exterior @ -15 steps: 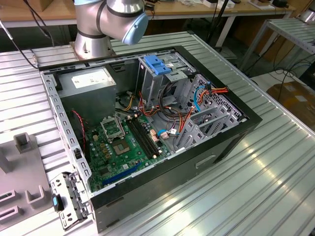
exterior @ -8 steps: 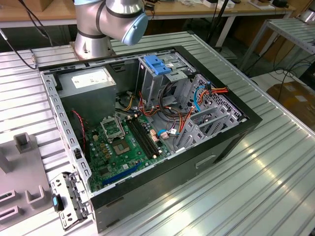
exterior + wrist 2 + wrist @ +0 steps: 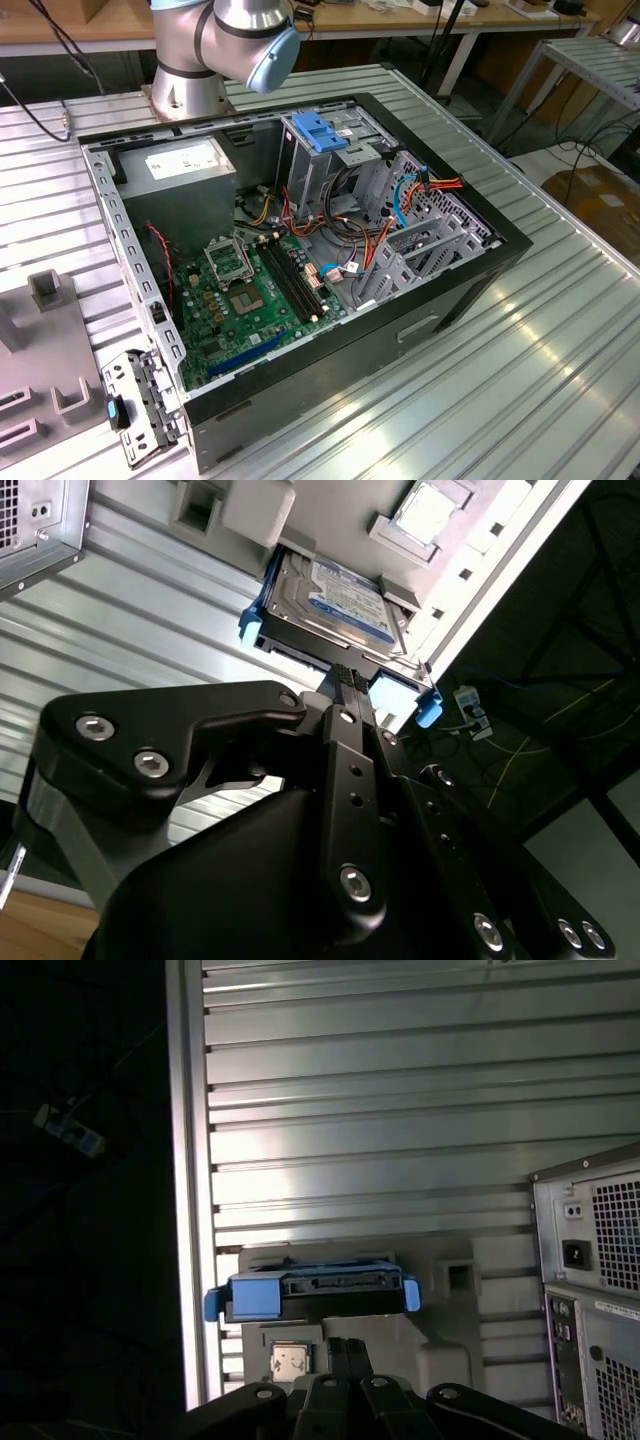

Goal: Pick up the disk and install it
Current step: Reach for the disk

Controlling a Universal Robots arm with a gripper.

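Observation:
The disk stands upright in a grey holder plate, with its white and blue label facing sideways and a blue rail frame around it. In the first wrist view the disk shows its connector edge between two blue tabs. My gripper hangs just short of that edge, and its black fingers stand close together with nothing between them. In the first wrist view the gripper is a small gap away from the disk and does not touch it.
An open computer case lies on the ribbed metal table, with a blue-topped drive cage, a grey power supply and a green motherboard inside. The case's rear panel stands beside the holder. A small square chip sits in the plate.

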